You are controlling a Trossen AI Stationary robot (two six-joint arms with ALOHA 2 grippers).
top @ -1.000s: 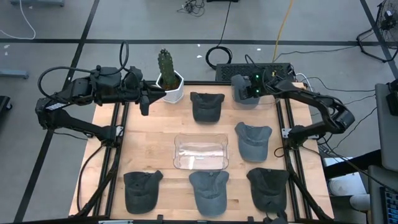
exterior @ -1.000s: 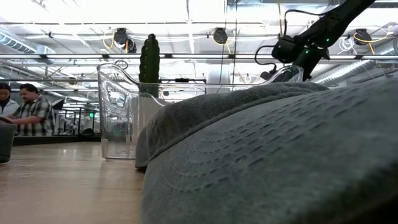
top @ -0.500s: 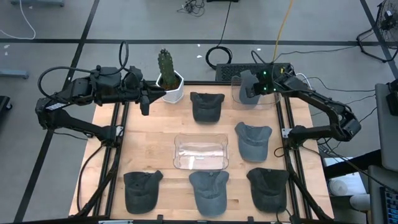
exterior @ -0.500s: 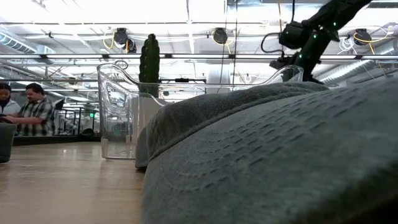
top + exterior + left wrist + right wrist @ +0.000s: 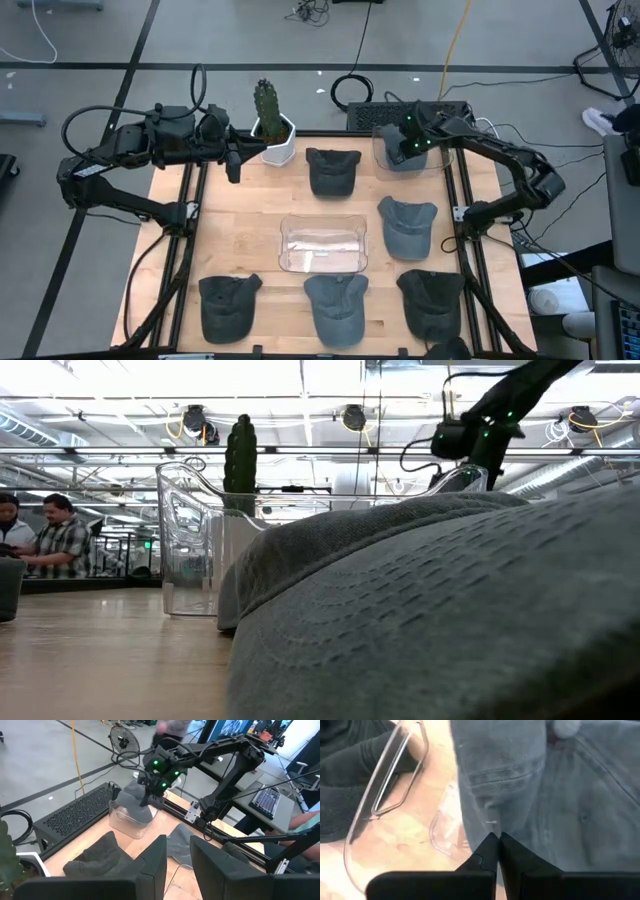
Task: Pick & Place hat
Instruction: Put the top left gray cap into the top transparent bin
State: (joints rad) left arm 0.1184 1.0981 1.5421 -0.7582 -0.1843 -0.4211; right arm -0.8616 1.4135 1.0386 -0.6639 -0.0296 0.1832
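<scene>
Right gripper (image 5: 404,150) hangs over the clear bin (image 5: 405,160) at the table's far right corner, and we see its fingertips (image 5: 496,851) pressed together on the fabric of the grey hat (image 5: 392,143) that sits inside that bin; the left wrist view shows the same hat (image 5: 136,805) bunched in the bin (image 5: 122,820) under the gripper (image 5: 150,795). We think the hat's lower part rests in the bin, though the clear wall makes that hard to judge. A second clear bin (image 5: 322,246) lies at the middle of the table (image 5: 250,220) with nothing visible in it. Five more grey hats lie loose on the wood: one at the far middle (image 5: 332,170), one right of the centre bin (image 5: 406,226), and three along the near edge (image 5: 228,305) (image 5: 335,306) (image 5: 431,300). A white pot (image 5: 276,140) at the far edge holds a cactus (image 5: 264,100). Compared with half a second ago, we find the right gripper shifted slightly right over its bin, at about the same height. The left gripper (image 5: 234,160) waits beside the pot at the far left, unmoved, its fingers (image 5: 155,857) a little apart and holding nothing.
</scene>
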